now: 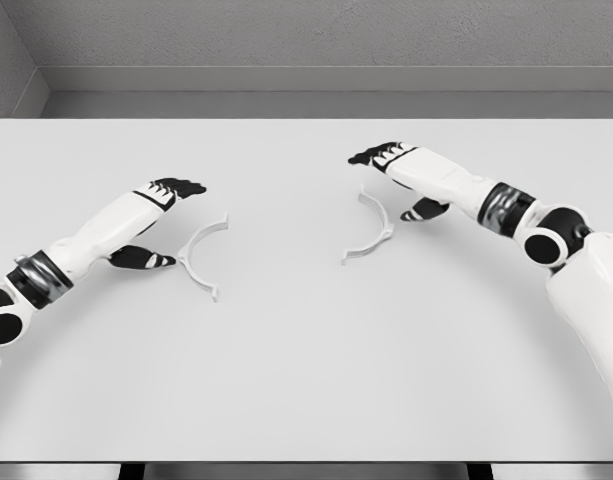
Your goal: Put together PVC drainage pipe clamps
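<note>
Two white half-ring clamp pieces lie flat on the white table (306, 380). The left clamp half (200, 256) curves open toward the right, and the right clamp half (372, 232) curves open toward the left. My left hand (162, 215) hovers just left of the left piece, fingers spread, thumb low, holding nothing. Over the upper end of the right piece sits my right hand (398, 178), its black fingertips (371, 157) stretched out leftward and its thumb (424, 210) below, gripping nothing. The two pieces lie well apart.
The table's far edge (306, 120) stands clear of a grey wall behind. Its front edge (306, 462) runs along the bottom of the picture. Nothing else stands on the table.
</note>
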